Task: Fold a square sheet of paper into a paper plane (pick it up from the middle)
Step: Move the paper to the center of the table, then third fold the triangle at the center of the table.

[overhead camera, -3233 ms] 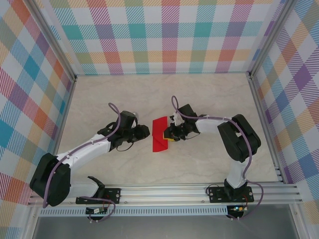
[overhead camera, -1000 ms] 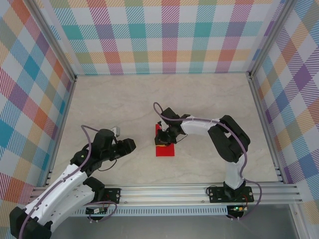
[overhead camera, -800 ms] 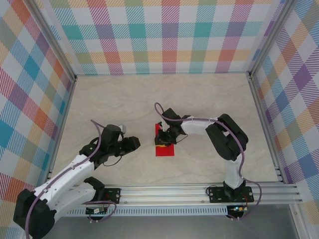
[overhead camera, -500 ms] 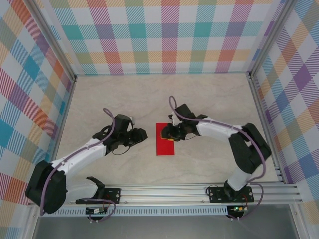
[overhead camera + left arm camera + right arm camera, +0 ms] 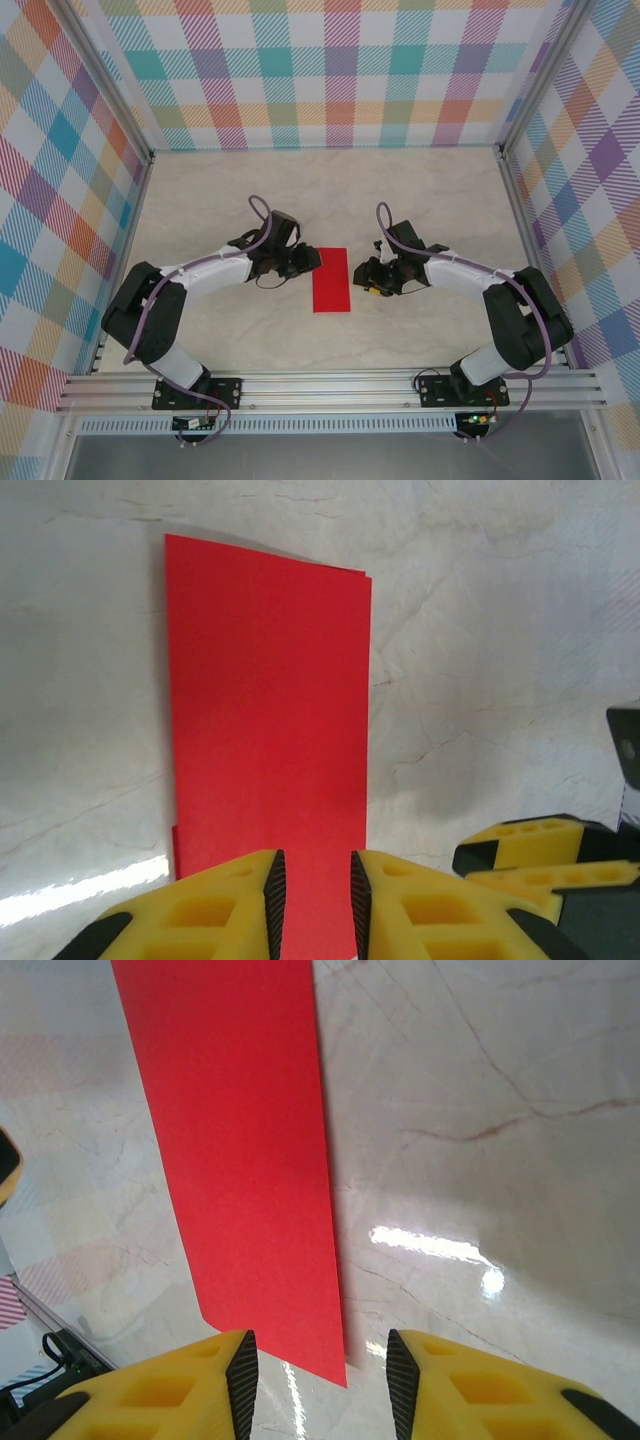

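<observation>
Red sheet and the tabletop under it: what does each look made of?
Red sheet: thin paper, matte, with no glare. A second layer's edge peeks out at a corner, so it appears to be folded double. Tabletop: pale and veined like marble, glossy, with a bright light reflection. Whether it is real stone or printed laminate cannot be told.

Bright, even overhead light filling all views. Glare glinting on tabletop (image 5: pixel 440 1248) right of center in right wrist view, lower left in left wrist view. Shadows lying soft.
</observation>
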